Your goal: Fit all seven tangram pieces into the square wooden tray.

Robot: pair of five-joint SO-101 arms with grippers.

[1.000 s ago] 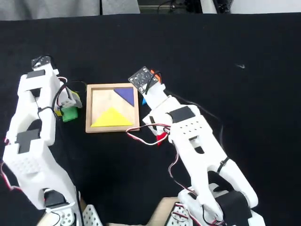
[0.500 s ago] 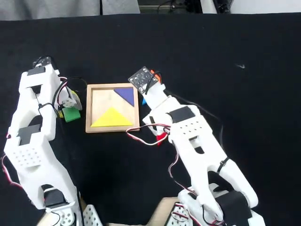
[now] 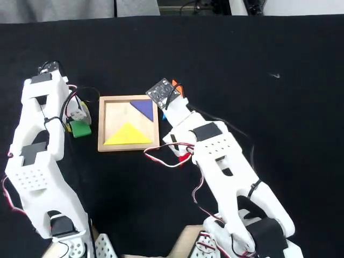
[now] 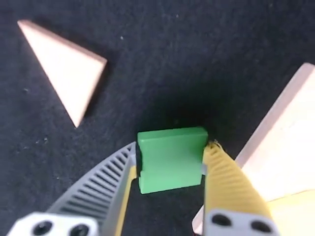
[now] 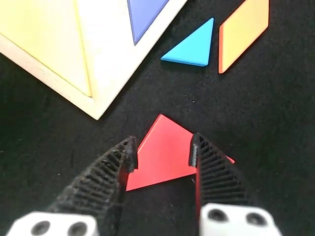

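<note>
Your table (image 3: pixel 279 140) is plain black all over. The tray (image 3: pixel 101 123) is pale bare wood, and inside it you have a yellow triangle (image 3: pixel 128 133) and a violet-blue triangle (image 3: pixel 143 108). The square (image 4: pixel 171 164) is bright green. Your left gripper (image 4: pixel 171 146) has one grey ribbed finger and one yellow. You also have a pale peach triangle (image 4: pixel 66 69), a red triangle (image 5: pixel 165 162), a cyan triangle (image 5: pixel 193 46) and an orange parallelogram (image 5: pixel 243 33). Your right gripper (image 5: pixel 162 143) is ribbed black on white bases. Your left arm (image 3: pixel 37 140) and right arm (image 3: pixel 220 156) are white with black patches, and the wires (image 3: pixel 161 158) are red and white
</note>
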